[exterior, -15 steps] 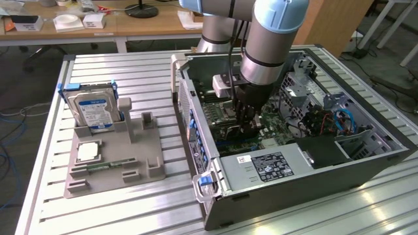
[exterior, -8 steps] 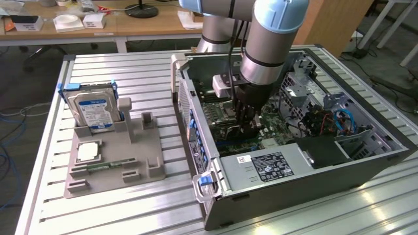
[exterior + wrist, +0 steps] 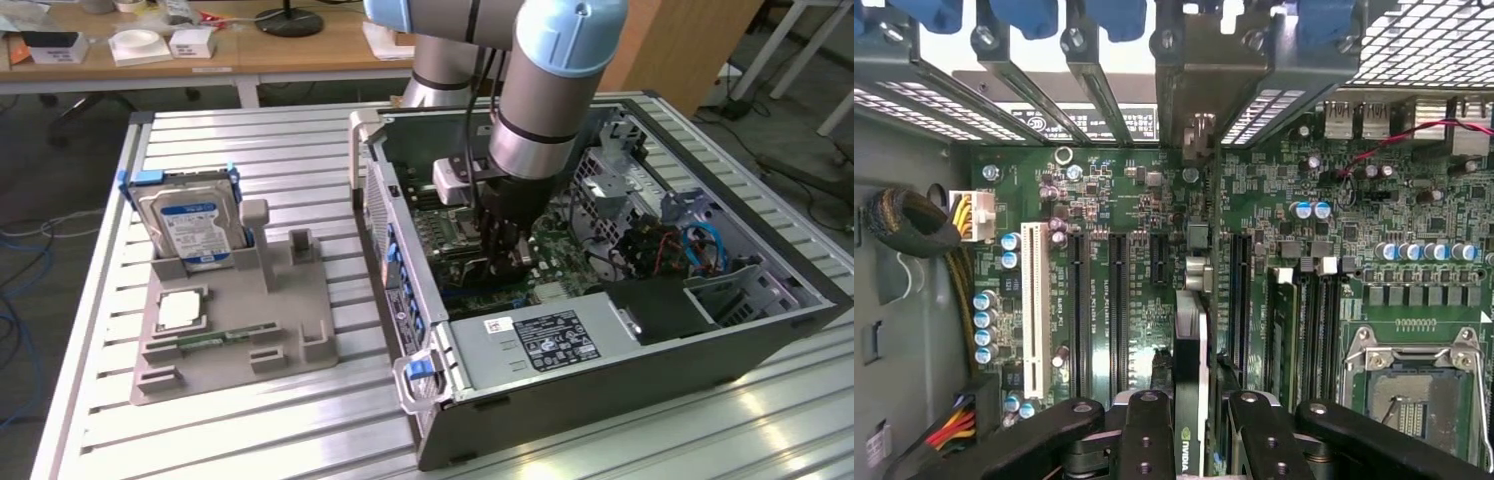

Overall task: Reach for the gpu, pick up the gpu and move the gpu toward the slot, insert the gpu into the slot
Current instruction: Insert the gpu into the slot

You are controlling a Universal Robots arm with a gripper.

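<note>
A: What is the black two-fingered gripper (image 3: 1192,425) doing?

B: It is clamping the gpu (image 3: 1191,350), a thin dark circuit card with a silver metal end bracket, edge-on between its fingers (image 3: 1144,435).

A: Where is the card sitting?

B: Directly below the gripper, it is standing over the green motherboard (image 3: 1154,200) inside the open grey computer case (image 3: 601,370), beside long black slots (image 3: 1118,300).

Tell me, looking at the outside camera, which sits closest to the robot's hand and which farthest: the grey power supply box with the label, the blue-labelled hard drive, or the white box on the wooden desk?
1. Power supply box, inside the case, just in front of the hand.
2. Hard drive, upright in the grey holder at the exterior view's left.
3. White box, on the desk behind the table.
</note>
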